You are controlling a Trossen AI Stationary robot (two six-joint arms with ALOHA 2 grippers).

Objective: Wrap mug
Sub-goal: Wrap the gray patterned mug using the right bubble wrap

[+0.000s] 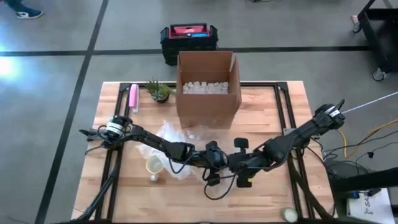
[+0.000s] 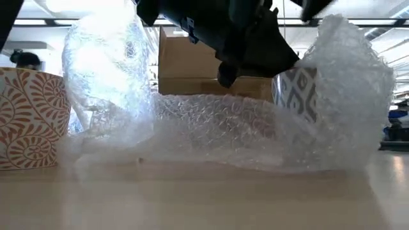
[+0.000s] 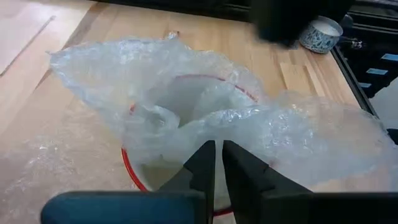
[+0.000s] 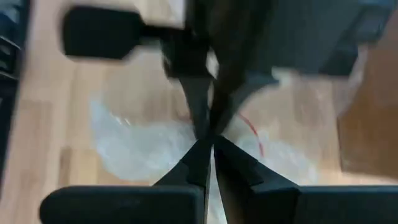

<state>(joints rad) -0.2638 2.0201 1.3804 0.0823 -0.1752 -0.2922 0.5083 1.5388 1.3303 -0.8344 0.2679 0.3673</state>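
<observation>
Left gripper [image 3: 217, 163]: fingers pinched onto the bubble wrap [image 3: 205, 118] edge, over the red-rimmed mug [image 3: 186, 180] at table centre.
Right gripper [image 4: 210, 149]: fingers nearly closed, nipping wrap beside the left one.
Step advice: draw the sheet snug over the rim, both holds firm.
Nearby: patterned mug [image 2: 29, 118], cardboard box [image 1: 208, 87].
Obstruction: arms crowd together.

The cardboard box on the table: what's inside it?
The cardboard box is open on top, showing a layer of white packing pieces. Anything beneath them is covered.
</observation>
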